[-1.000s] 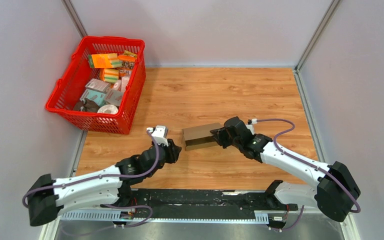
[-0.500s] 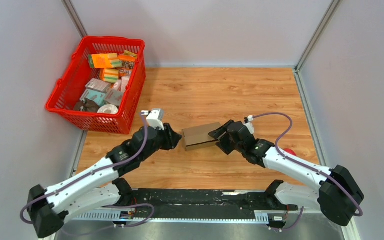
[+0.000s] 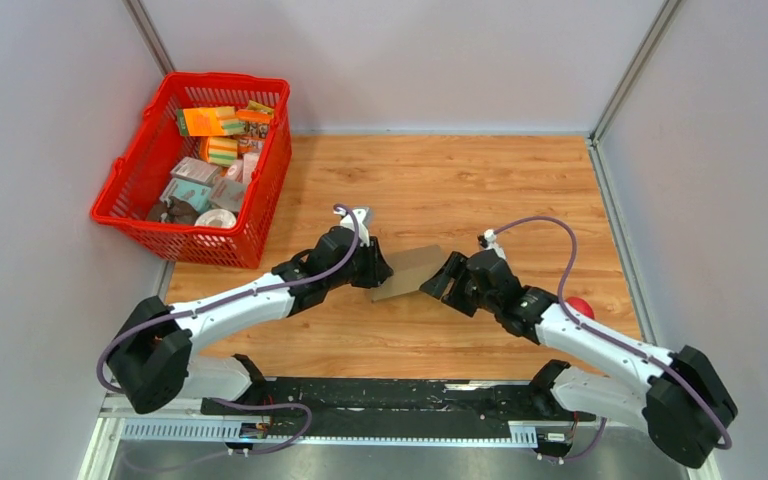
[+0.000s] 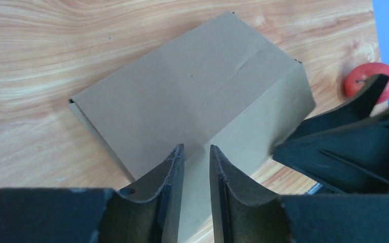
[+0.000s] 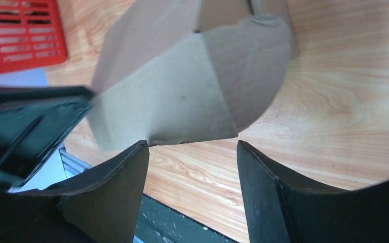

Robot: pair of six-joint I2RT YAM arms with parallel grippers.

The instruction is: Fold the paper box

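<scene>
The brown paper box (image 3: 407,270) lies tilted on the wooden table between both grippers. My left gripper (image 3: 378,268) is at its left end. In the left wrist view the box (image 4: 192,86) fills the middle, and the left gripper (image 4: 196,149) hovers over its ridge, jaws almost together with nothing between them. My right gripper (image 3: 438,283) is at the box's right end. In the right wrist view it (image 5: 190,144) is open and empty, just short of the box's rounded end flap (image 5: 248,71).
A red basket (image 3: 205,245) full of small packages stands at the back left, also in the right wrist view (image 5: 20,35). A small red round object (image 3: 580,306) lies by the right arm, also in the left wrist view (image 4: 371,81). Grey walls enclose the table.
My left arm has swung forward and right until its gripper reached the box's left end. The box has turned and tilted. My right gripper has drawn back slightly toward the near edge.
</scene>
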